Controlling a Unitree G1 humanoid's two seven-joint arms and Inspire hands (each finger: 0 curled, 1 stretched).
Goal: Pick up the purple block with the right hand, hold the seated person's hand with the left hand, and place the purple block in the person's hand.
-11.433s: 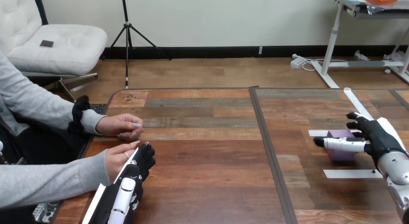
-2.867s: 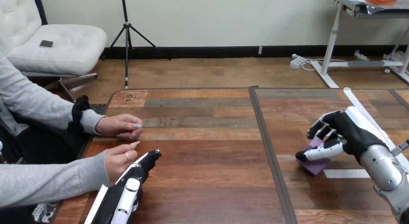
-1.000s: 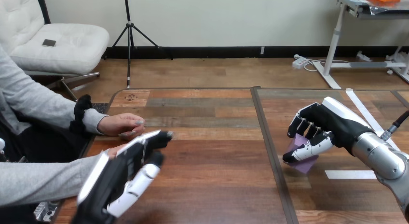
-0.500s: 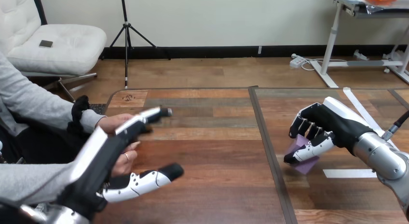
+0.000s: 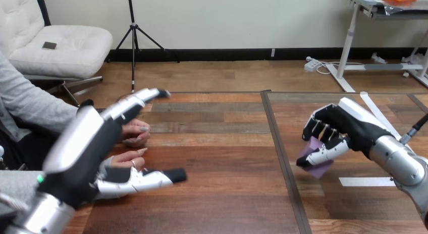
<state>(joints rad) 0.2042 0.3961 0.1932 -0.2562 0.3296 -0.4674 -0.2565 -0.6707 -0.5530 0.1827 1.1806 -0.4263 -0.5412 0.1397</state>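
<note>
Clearly, right hand [image 5: 348, 125] fingers curl round the purple block [image 5: 317, 168]; left hand [image 5: 86, 143] fingers spread open.

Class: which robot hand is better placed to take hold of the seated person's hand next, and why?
Left. The left hand is open at the table's left side, right beside the person's hands. The right hand is far across the table, curled round the purple block.
</note>
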